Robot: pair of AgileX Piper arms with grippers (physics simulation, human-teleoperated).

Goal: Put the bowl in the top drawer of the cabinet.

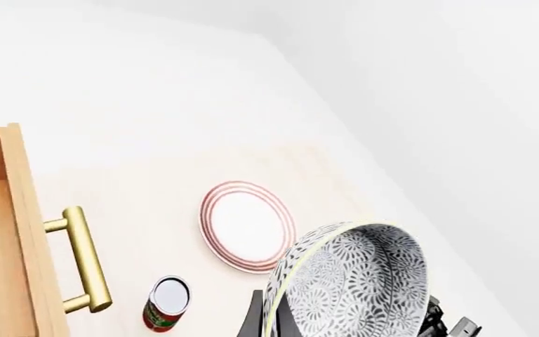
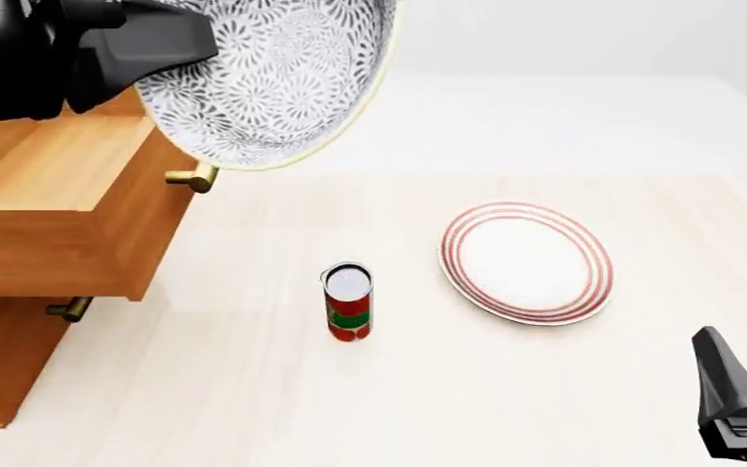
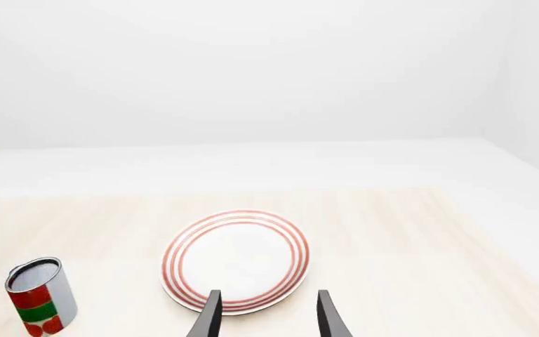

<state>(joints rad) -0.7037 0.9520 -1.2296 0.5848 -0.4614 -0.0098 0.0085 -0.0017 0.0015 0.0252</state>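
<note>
The left gripper (image 2: pixel 179 44) was clamped on the bowl (image 2: pixel 269 78), holding it tilted over the table to the right of the top drawer (image 2: pixel 75 209), beside its handle. The right gripper (image 3: pixel 264 312) hung with fingers apart, near the plate (image 3: pixel 236 260).

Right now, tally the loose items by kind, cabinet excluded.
Bowl, speckled, held up by the left gripper: 1
Plate, red rings, on the table: 1
Can, upright on the table: 1
Total: 3

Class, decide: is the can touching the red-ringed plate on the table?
Apart. The front view shows bare tabletop between the can and the plate; the right wrist view shows the same gap.
</note>
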